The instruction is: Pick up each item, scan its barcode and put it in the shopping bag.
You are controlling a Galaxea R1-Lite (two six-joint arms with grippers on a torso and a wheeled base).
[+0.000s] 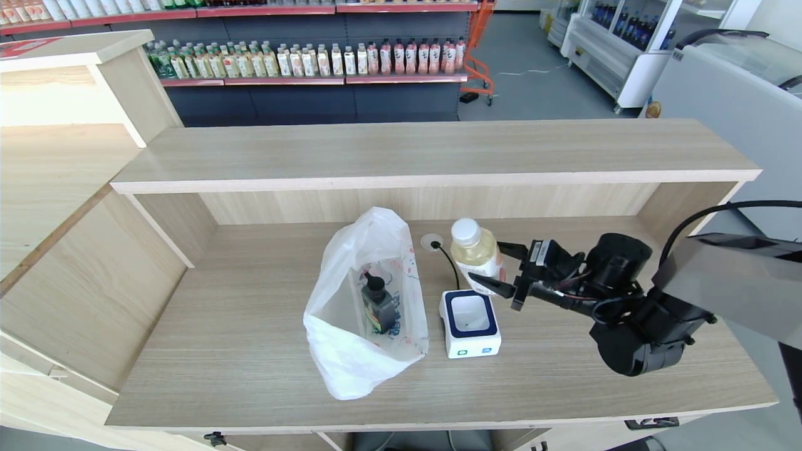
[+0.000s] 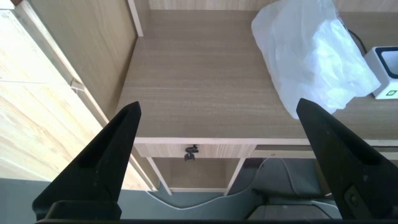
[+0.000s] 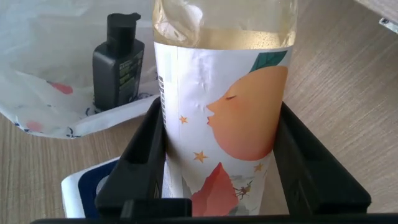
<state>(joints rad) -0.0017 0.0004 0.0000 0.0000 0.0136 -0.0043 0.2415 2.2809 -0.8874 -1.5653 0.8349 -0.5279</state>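
A drink bottle (image 1: 476,250) with a white cap and pale yellow liquid stands upright between the fingers of my right gripper (image 1: 487,263), just behind the scanner. Up close, the fingers press both sides of its orange-and-white label (image 3: 224,124), so the right gripper (image 3: 224,171) is shut on it. The white scanner (image 1: 470,322) with a blue-rimmed window sits mid-counter. To its left the white shopping bag (image 1: 351,338) lies open with a dark pump bottle (image 1: 378,305) inside. My left gripper (image 2: 217,162) hangs open and holds nothing, over the counter's front edge near the bag (image 2: 317,56).
A black cable runs from a grommet hole (image 1: 432,242) to the scanner. The raised counter ledge (image 1: 432,156) walls the back, with wooden side panels on both sides. Bare counter (image 1: 238,326) lies left of the bag. Store shelves and freezers stand beyond.
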